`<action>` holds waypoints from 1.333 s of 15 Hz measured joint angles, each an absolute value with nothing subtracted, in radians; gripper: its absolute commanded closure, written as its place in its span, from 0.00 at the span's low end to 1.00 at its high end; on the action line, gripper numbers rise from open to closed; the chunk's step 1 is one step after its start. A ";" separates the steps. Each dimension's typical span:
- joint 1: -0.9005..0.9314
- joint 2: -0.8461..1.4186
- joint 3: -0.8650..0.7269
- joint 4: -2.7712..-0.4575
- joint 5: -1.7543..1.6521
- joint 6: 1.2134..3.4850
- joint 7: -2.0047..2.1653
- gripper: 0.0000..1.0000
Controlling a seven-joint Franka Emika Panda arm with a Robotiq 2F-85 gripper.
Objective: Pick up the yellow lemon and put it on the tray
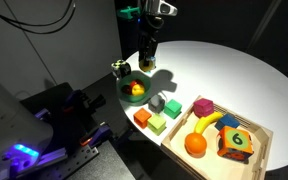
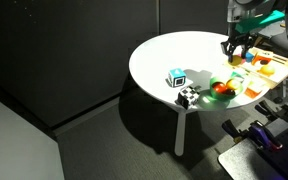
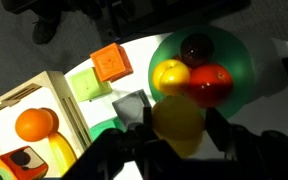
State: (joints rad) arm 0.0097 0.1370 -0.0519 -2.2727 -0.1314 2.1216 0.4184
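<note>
In the wrist view my gripper (image 3: 177, 128) is shut on the yellow lemon (image 3: 179, 112), held between the two dark fingers just in front of the green bowl (image 3: 239, 60). The bowl holds another yellow fruit (image 3: 170, 73), a red fruit (image 3: 212, 84) and a dark one. The light-wood tray (image 3: 72, 112) lies to the left with an orange fruit (image 3: 32, 123) in it. In both exterior views the gripper (image 1: 147, 64) (image 2: 234, 54) hangs above the table near the bowl (image 1: 134, 90), apart from the tray (image 1: 268, 138). The lemon can be made out there.
Orange, green and grey blocks (image 1: 154, 112) lie between bowl and tray. The tray also holds a banana (image 1: 206, 122), a pink cube (image 1: 203, 106) and a numbered cube (image 1: 236, 142). Two small cubes (image 2: 181, 86) sit near the round white table's edge (image 2: 144, 75).
</note>
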 measured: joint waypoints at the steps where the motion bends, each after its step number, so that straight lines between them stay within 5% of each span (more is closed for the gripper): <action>1: -0.002 0.137 -0.059 -2.262 -0.124 2.113 0.414 0.69; 20: -0.195 0.165 -0.198 -2.185 0.066 2.241 0.244 0.69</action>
